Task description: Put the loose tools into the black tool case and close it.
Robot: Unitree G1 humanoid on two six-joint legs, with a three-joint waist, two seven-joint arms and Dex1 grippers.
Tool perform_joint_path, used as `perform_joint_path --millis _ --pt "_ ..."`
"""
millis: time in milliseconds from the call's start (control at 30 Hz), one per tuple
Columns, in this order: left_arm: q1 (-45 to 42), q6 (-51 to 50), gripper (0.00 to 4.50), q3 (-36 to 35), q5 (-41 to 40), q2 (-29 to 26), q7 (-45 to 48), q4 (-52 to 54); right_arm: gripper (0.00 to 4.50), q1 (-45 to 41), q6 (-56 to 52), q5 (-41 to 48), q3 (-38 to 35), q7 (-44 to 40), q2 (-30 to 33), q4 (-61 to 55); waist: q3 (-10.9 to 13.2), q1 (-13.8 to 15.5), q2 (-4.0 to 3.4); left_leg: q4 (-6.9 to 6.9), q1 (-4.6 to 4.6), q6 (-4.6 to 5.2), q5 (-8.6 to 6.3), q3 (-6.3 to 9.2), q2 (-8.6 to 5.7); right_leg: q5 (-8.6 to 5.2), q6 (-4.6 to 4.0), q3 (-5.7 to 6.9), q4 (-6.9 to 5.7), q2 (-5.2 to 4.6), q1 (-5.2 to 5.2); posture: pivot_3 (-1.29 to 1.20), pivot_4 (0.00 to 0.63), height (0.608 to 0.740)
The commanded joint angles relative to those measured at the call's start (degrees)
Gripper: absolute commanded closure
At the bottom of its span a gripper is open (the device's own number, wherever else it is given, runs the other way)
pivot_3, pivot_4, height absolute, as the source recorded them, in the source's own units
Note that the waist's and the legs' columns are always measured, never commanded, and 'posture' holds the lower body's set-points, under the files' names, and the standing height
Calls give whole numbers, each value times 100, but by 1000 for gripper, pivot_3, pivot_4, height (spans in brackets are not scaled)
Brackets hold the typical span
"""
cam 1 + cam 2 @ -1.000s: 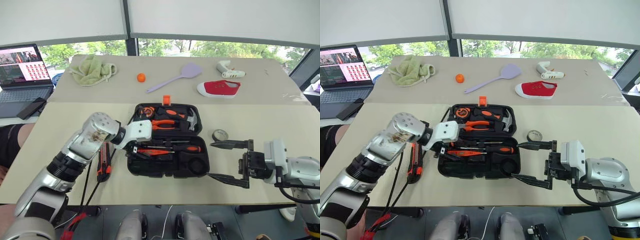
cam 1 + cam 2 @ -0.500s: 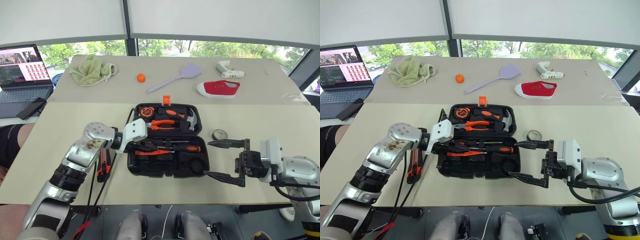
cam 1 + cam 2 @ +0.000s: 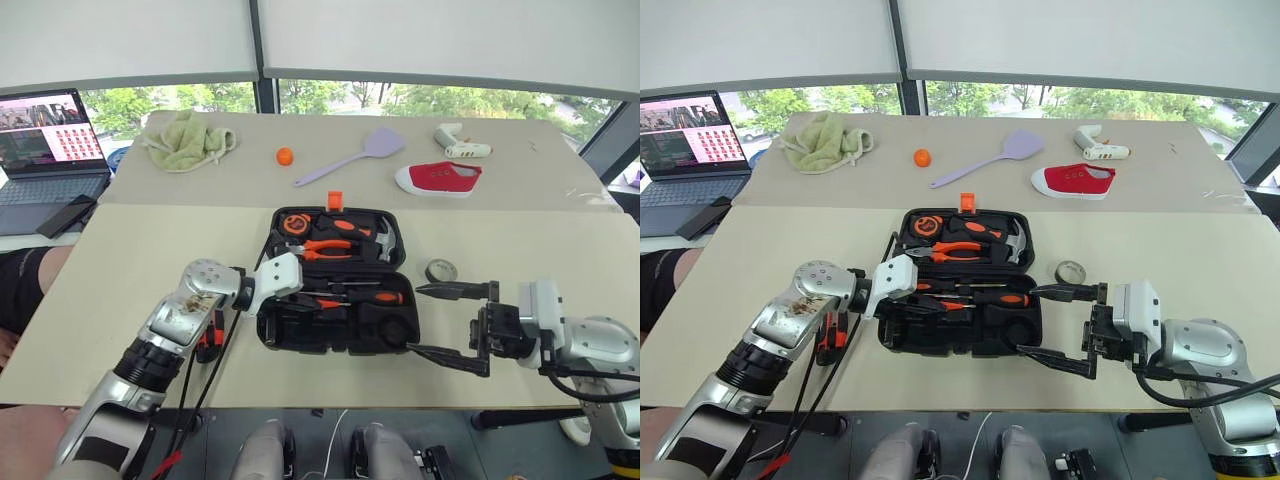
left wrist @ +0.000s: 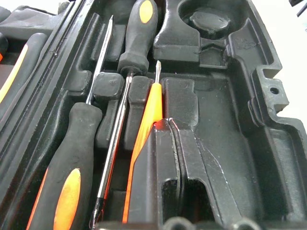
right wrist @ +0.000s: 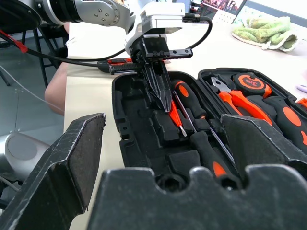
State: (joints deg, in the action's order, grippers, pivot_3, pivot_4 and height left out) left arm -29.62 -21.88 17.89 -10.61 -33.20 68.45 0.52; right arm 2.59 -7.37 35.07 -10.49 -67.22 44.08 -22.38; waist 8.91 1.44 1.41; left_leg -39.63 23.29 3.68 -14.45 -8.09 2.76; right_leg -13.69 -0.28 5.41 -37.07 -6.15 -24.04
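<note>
Left tool (image 4: 175, 143) pinches tester screwdriver (image 4: 146, 127) inside tool case (image 3: 395, 340).

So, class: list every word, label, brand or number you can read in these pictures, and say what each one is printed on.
None can be read.
Laptop screen: rows of images and text, too small to read.
Tape measure in the black tool case: a round label, too blurred to read.
Red shoe and white glue gun: no legible marking.

left pincer (image 5: 160, 93): fingers pressed together, angled down | right pincer (image 3: 450, 322): jaws wide, level
</note>
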Motion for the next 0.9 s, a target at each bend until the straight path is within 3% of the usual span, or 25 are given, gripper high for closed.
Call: perform_joint_path --millis 33,333,567,900 --pt "94 -97 4434 -159 -294 20 82 257 0 15 -49 159 -237 44 55 -191 0 -9 0 -1 1 0 0 0 0 0 0 -1 -1 0 -1 0 150 740" --pt "38 -31 4434 -321 -195 327 -597 -2 0 -61 -95 147 -201 36 29 -148 0 -4 0 -13 9 -1 1 0 0 1 1 0 -2 0 -2 0 150 740" --pt "223 115 4434 39 97 66 -350 -73 0 -129 -103 107 -140 57 1 -100 0 -8 0 -12 6 -1 0 1 0 1 1 1 -2 0 -1 0 150 740" --pt "474 65 4434 108 242 130 -719 -160 0 -129 -68 92 -126 120 -37 -82 -7 -4 -6 -12 -5 9 -6 1 0 1 1 -1 -1 -3 10 0 150 740"
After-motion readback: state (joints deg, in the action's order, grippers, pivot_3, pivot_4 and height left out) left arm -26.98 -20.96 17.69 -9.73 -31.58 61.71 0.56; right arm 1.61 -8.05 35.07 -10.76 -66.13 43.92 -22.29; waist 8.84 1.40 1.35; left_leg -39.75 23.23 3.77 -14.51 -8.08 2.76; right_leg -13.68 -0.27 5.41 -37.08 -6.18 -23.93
